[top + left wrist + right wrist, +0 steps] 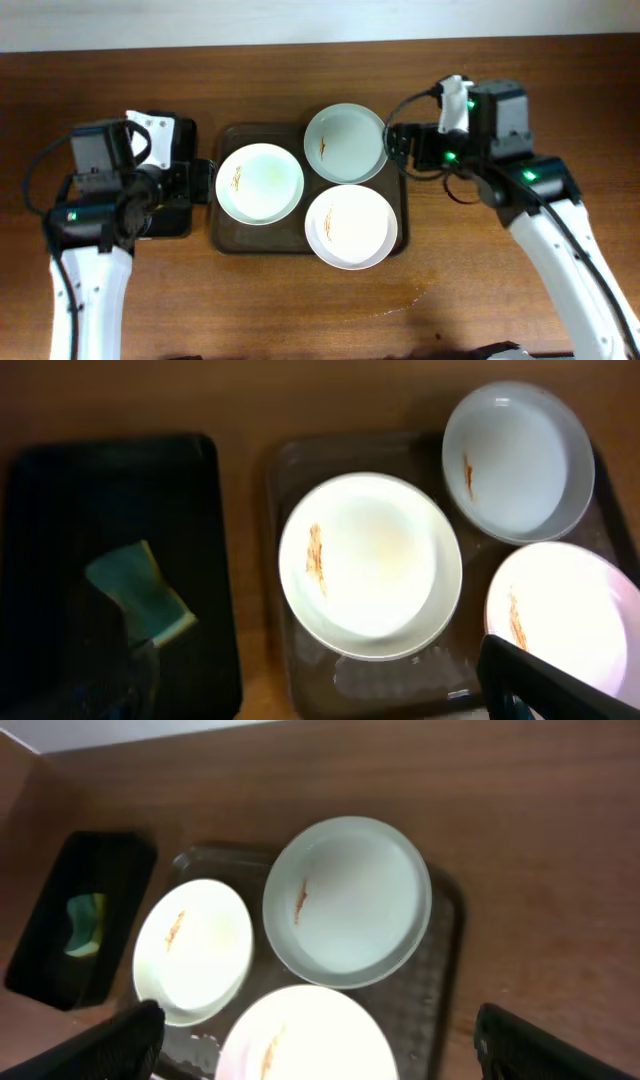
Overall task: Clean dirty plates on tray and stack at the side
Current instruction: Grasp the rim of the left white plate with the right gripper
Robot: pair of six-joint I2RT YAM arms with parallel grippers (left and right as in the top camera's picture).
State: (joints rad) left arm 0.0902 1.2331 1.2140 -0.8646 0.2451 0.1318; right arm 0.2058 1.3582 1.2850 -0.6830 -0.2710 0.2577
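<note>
Three dirty plates lie on the dark brown tray (228,238). The left plate (260,183), the bluish back plate (345,143) and the front right plate (350,226) each carry an orange-brown smear. My left gripper (200,180) is open and empty at the tray's left edge; in the left wrist view (320,700) one finger shows against the front right plate. My right gripper (398,145) is open and empty beside the bluish plate's right rim; in the right wrist view (320,1055) it spans above the front plate (310,1040) and the bluish plate (347,900).
A narrow black tray (165,215) sits left of the brown tray, under my left arm. It holds a green-blue sponge (140,592), which also shows in the right wrist view (85,925). Bare wooden table lies right of and in front of the tray.
</note>
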